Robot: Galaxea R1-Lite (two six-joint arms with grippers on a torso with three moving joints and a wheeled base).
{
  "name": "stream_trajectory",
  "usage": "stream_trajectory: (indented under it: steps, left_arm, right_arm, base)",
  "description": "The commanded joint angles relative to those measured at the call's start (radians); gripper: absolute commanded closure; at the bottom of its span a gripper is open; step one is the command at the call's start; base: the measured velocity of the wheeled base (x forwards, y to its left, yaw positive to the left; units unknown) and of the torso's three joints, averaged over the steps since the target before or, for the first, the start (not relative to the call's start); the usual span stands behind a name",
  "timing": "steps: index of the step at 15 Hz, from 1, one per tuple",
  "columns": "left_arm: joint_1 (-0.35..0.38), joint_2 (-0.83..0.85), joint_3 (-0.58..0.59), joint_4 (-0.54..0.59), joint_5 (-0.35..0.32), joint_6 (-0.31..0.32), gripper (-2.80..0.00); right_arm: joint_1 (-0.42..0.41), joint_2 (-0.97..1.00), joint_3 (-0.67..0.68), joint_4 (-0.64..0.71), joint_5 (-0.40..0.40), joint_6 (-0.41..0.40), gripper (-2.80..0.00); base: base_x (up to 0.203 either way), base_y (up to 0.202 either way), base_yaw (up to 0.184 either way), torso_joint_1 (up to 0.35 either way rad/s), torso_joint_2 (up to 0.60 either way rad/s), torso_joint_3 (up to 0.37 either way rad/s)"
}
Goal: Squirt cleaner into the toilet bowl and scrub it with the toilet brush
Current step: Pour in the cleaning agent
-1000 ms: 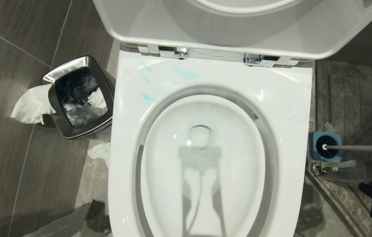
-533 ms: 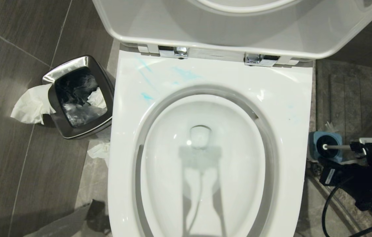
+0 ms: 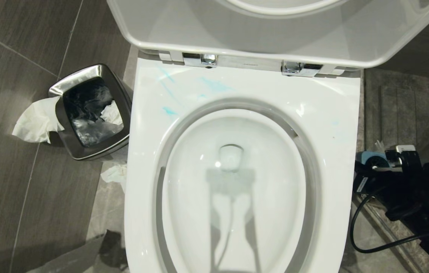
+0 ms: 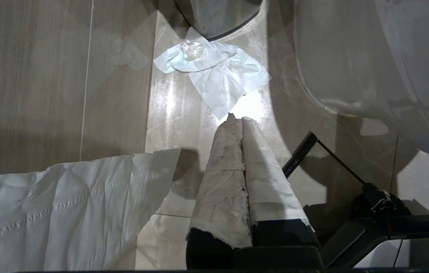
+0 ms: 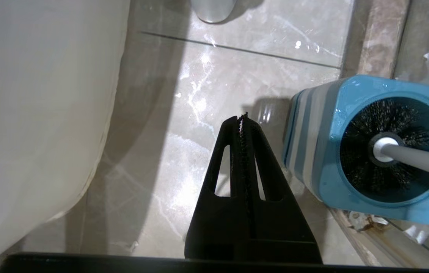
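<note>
The white toilet bowl (image 3: 335, 125) fills the head view, seat and lid raised. Pale blue cleaner (image 3: 214, 85) smears the back left of its rim. On the floor to the bowl's right, the toilet brush (image 5: 385, 151) stands in a blue-and-grey holder (image 5: 313, 144), black bristles down, its handle (image 5: 423, 161) leaning away. My right gripper (image 5: 241, 117) is shut and empty, hanging over the tiles between the holder and the bowl's outer wall (image 5: 40, 113). My right arm (image 3: 407, 185) covers most of the holder (image 3: 371, 158). My left gripper (image 4: 239, 119), its fingers wrapped in white, is shut low beside the bowl.
A steel-rimmed bin (image 3: 59, 89) stands left of the bowl, with crumpled tissue (image 3: 36, 121) beside it and another piece (image 3: 115, 174) near the bowl's base. A large white paper sheet (image 4: 66, 212) lies by my left gripper. A black cable (image 3: 354, 231) loops under my right arm.
My right arm has come in from the lower right and moved over the brush holder, now hiding the handle in the head view. The bowl, the bin and the tissue have not moved.
</note>
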Motion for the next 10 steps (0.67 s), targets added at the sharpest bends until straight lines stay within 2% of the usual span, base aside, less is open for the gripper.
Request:
stream_trajectory:
  steps: [1, 3, 10]
  left_arm:
    - [0.000, 0.000, 0.002, 0.000, 0.000, 0.000, 0.00]
    - [0.000, 0.000, 0.002, 0.000, 0.000, 0.000, 0.00]
    - [0.000, 0.001, 0.002, 0.000, 0.000, 0.000, 0.00]
  right_arm:
    - [0.002, 0.001, 0.004, -0.010, 0.001, -0.023, 0.00]
    - [0.002, 0.001, 0.032, -0.010, 0.000, -0.060, 0.00]
    - [0.009, -0.001, -0.018, -0.010, 0.021, -0.056, 0.00]
  base:
    - [0.000, 0.000, 0.000, 0.000, 0.00, 0.000]
    - [0.000, 0.000, 0.000, 0.000, 0.00, 0.000]
    - [0.000, 0.000, 0.000, 0.000, 0.00, 0.000]
